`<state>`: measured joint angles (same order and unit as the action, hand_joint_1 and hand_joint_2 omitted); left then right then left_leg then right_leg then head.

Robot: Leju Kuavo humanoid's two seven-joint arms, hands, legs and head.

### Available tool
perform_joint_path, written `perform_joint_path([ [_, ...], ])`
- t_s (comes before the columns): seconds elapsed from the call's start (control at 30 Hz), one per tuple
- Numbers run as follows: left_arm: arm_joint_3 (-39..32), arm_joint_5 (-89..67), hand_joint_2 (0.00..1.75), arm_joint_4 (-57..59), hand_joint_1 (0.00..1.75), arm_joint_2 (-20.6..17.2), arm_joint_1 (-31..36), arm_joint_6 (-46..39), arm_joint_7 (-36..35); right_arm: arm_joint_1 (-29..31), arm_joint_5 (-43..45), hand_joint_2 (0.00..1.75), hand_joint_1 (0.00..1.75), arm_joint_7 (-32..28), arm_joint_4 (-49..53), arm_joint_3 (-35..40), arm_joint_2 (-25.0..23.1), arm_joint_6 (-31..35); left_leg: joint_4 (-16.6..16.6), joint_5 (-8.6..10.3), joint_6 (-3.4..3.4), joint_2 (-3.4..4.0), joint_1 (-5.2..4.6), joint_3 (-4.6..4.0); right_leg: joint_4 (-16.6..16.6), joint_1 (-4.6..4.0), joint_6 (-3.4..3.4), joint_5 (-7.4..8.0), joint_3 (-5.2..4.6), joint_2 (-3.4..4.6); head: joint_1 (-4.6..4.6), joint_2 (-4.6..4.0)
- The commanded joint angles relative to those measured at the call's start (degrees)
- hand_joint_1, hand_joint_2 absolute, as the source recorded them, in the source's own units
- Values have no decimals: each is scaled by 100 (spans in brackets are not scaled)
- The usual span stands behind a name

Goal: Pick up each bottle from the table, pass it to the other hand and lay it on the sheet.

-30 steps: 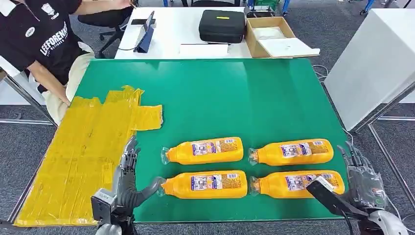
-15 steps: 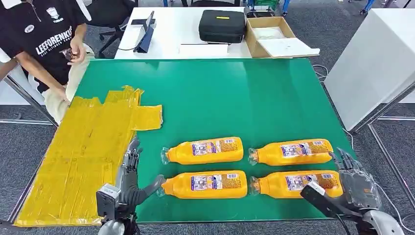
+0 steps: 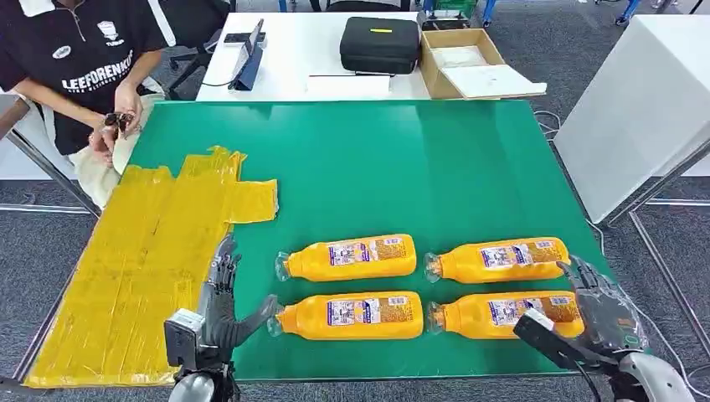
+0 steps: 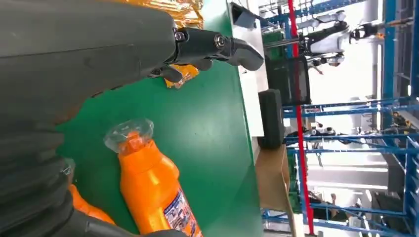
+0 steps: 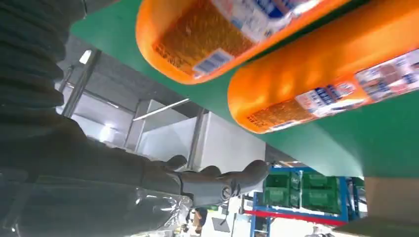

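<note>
Several orange bottles lie on their sides in two rows on the green table [image 3: 377,167], caps pointing left. My left hand [image 3: 219,306] is open at the near edge, its thumb just short of the cap of the near-left bottle [image 3: 352,316]. In the left wrist view the far-left bottle [image 4: 153,192] lies beyond my spread fingers [image 4: 217,47]. My right hand [image 3: 599,314] is open by the base of the near-right bottle [image 3: 502,314] and grips nothing. In the right wrist view two bottle bases [image 5: 232,29] sit ahead of my fingers [image 5: 217,182]. The yellow sheet [image 3: 142,260] covers the table's left side.
A person in a black shirt [image 3: 84,59] sits at the far left corner, hands held together by the sheet's far end. Behind the green table a white table carries a black case [image 3: 379,42] and a cardboard box [image 3: 469,63]. A white cabinet [image 3: 645,100] stands to the right.
My right hand has moved left, closer to the near-right bottle's base. My left hand has barely shifted. The person has drawn both hands together in front of the body.
</note>
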<state>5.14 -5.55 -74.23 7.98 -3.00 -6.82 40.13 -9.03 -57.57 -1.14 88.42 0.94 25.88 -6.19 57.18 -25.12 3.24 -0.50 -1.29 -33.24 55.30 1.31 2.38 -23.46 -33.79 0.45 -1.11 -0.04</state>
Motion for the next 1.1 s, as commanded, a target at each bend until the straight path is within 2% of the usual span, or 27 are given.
perform_joint_path([
  [0.03,-39,117,175,521,0,-77,224,-61,-13,553,80,175,0,-35,-1014,406,-2,-43,-8,-5,-24,9,10,23,-16,-10,-14,1,25,3,2,0],
  [0.2,-35,142,175,570,0,-57,260,-99,-13,569,0,175,0,44,-1131,551,-37,-84,-8,-5,-24,4,11,22,-15,-11,-15,-1,24,-2,0,0],
  [0.23,-38,142,175,580,0,-56,265,-98,-13,600,-10,175,0,52,-1173,569,-48,-97,-11,-11,-43,8,18,39,-21,-18,-26,-5,43,-3,2,2],
  [0.27,-40,142,175,588,0,-60,266,-96,-15,637,-14,175,0,55,-1229,587,-62,-106,-7,-6,-24,8,10,21,-13,-11,-14,-1,23,1,0,0],
  [0.43,-79,150,175,604,0,-68,259,-105,-13,739,-40,175,0,24,-1363,728,-145,-129,-8,-4,-21,14,9,19,-13,-9,-12,2,19,7,0,0],
  [0.73,-204,127,175,550,0,19,249,-80,-45,661,-50,175,0,54,-1114,1075,-65,-320,-4,-5,-20,7,8,13,-8,-8,-12,-1,15,1,2,0],
  [0.8,-218,120,175,601,0,30,274,-65,-56,717,-113,175,0,99,-1185,1185,-44,-373,-5,-14,-39,14,16,32,-13,-16,-24,-6,34,4,0,0],
  [0.93,-218,120,175,601,0,30,274,-65,-56,717,-113,175,0,99,-1185,1185,-44,-373,-5,-6,-25,9,10,18,-11,-10,-15,-1,20,2,0,0],
  [1.1,-196,132,175,748,0,31,352,-42,-58,858,-180,175,0,146,-1353,1545,103,-534,-6,-5,-23,6,9,18,-11,-9,-14,-1,20,0,0,0],
])
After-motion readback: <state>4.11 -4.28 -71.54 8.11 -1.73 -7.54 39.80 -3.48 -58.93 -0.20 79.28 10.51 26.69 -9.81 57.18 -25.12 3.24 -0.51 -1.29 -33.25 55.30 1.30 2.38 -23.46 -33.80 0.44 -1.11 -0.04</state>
